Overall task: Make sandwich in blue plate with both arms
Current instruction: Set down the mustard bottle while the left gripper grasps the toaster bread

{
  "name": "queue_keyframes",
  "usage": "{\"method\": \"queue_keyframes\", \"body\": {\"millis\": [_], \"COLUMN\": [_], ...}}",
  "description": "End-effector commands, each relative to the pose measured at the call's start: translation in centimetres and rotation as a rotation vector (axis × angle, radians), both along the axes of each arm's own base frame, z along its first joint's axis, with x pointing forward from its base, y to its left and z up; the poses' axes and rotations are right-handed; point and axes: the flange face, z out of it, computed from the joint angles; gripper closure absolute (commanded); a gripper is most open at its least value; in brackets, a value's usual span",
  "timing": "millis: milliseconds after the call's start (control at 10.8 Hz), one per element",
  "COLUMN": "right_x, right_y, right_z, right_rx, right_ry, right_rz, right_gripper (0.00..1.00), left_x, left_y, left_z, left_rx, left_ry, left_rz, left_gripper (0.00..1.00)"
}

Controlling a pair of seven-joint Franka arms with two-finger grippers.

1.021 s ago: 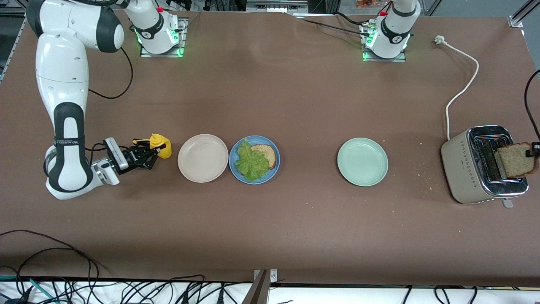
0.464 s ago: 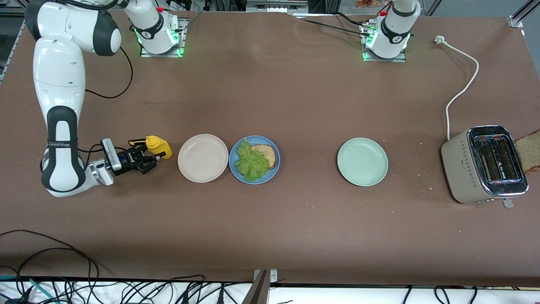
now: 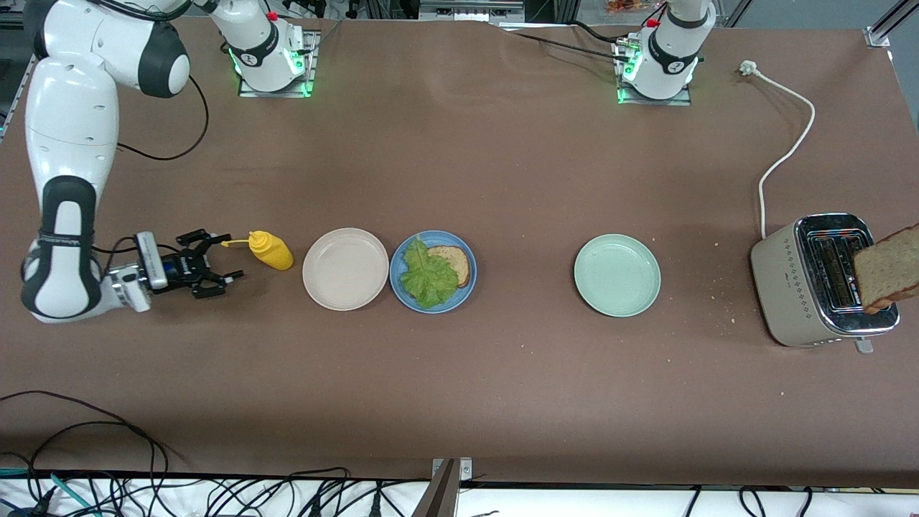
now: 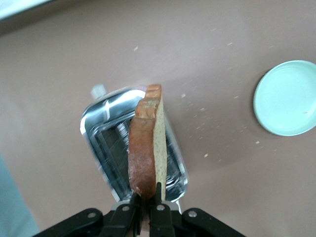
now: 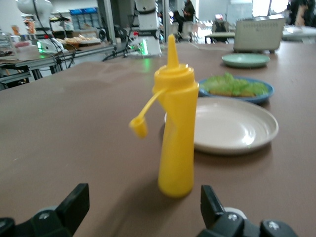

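Right claw (image 3: 215, 264): now spread wide and drawn back from the yellow bottle (image 3: 269, 249), which a second ago sat between its fingers. The bottle stands upright on the counter (image 3: 502, 179), free of the claw, its cap hanging open on its strap, just beside the beige plate (image 3: 345, 268) toward the right arm's end. Judgement: the sauce step looks finished and this arm is clearing away.

Left claw (image 4: 144, 210): clamped tight on the upper edge of a bread slice (image 4: 146, 140), held on edge over the toaster (image 3: 826, 280). A second ago the slice was low at the slots; it now hangs clear above them, at the edge of the front view. Judgement: the second slice is out and must next travel across to close the sandwich.

Blue plate (image 3: 402, 287): mid-counter, touching or almost touching the beige plate. It carries one bread slice (image 3: 454, 263) with a lettuce leaf (image 3: 427, 274) lying over most of it. No top slice yet; the sandwich is half built.

Mint plate (image 3: 617, 275): bare, between the blue plate and the toaster.

Writing: lettering runs along the right arm's forearm band and a small mark shows between the toaster slots; neither can be read. The bottle shows no label.
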Motion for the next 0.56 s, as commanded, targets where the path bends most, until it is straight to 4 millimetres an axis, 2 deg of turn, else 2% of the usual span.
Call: {"method": "queue_keyframes", "body": {"millis": [0, 93, 186, 371, 464], "right_x": [-0.4, -0.1, 0.2, 0.6, 0.7], "right_y": [-5.9, -7.1, -7.8, -7.7, -7.4], "right_z": [2.7, 4.3, 6.3, 9.8, 11.8], "right_rx": [-0.155, -0.192, -0.231, -0.26, -0.267], "right_ry": [0.075, 0.101, 0.138, 0.209, 0.255], "right_rz": [-0.107, -0.159, -0.201, -0.254, -0.271], "right_gripper": [0.0, 0.0, 0.0, 0.0, 0.0], "left_x": [1.6, 2.0, 2.5, 1.8, 0.8], "left_y": [-5.9, -7.7, -11.0, -17.6, -20.3], "left_z": [0.7, -0.3, -0.8, -3.0, -4.0], "left_rx": [0.011, 0.005, -0.015, -0.092, -0.105], "left_ry": [-0.014, 0.004, 0.009, 0.043, 0.048], "left_rz": [-0.042, -0.047, -0.059, 0.032, 0.084], "left_gripper": [1.0, 1.0, 1.0, 1.0, 1.0]}}
